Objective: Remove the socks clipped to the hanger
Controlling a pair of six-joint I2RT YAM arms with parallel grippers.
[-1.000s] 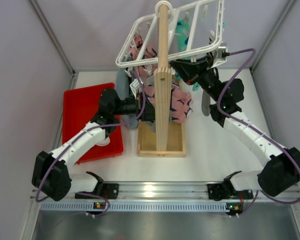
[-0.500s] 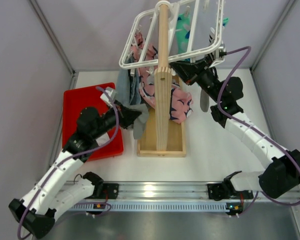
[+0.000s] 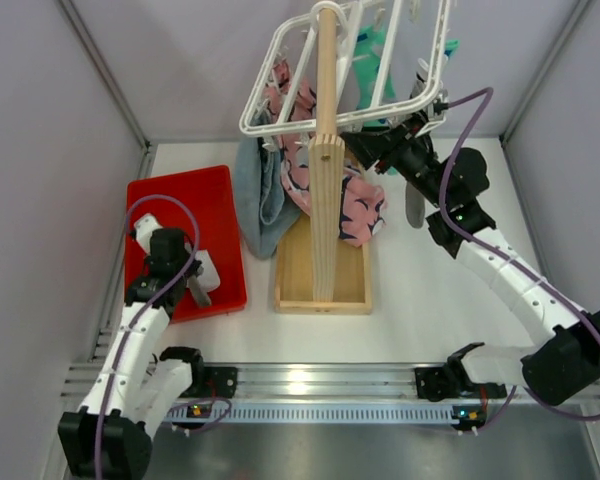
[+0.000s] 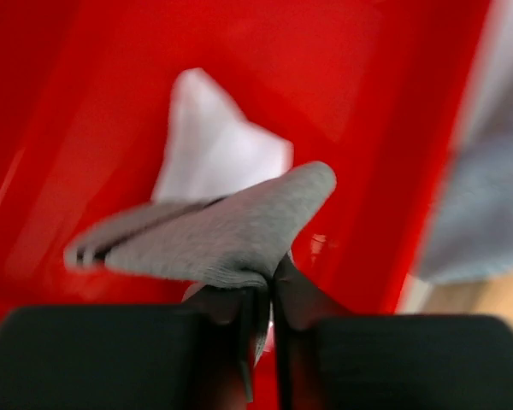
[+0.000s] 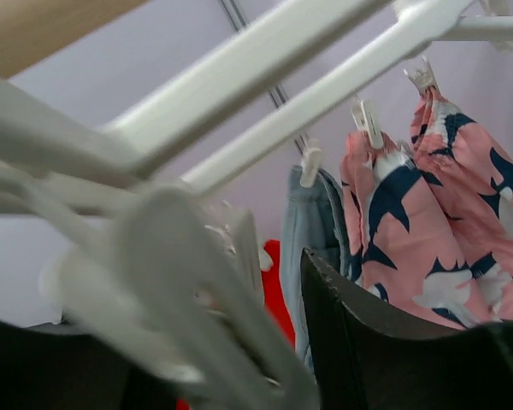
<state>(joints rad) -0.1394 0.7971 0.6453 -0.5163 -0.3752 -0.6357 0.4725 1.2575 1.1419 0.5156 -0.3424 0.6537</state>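
Far left: the red tray (image 3: 220, 195) lies on the white counter (image 3: 420, 320). The left gripper (image 3: 193, 287) hangs over the tray, clenched on a grey sock (image 4: 231, 231). The left wrist view shows this sock pinched at one edge between the nearly closed fingers, its body stretching out above the tray floor. A white sock (image 4: 209, 137) lies in the tray beneath it.

Centre: a blue-grey cloth (image 3: 260, 195) hangs just left of the wooden post (image 3: 325, 150), which stands upright in its box base (image 3: 295, 280). A pink cloth (image 3: 360, 205) with navy print hangs on the post's right side.

Above: the hanger (image 5: 265, 51), a white grid frame, sits tilted at the top of the post. Teal socks (image 3: 372, 50) are clipped beneath its far half.

Right: the right gripper (image 3: 370, 140) reaches up to the hanger's near edge. In the right wrist view its fingers stand apart with white hanger plastic between them. Whether they press on it cannot be told.
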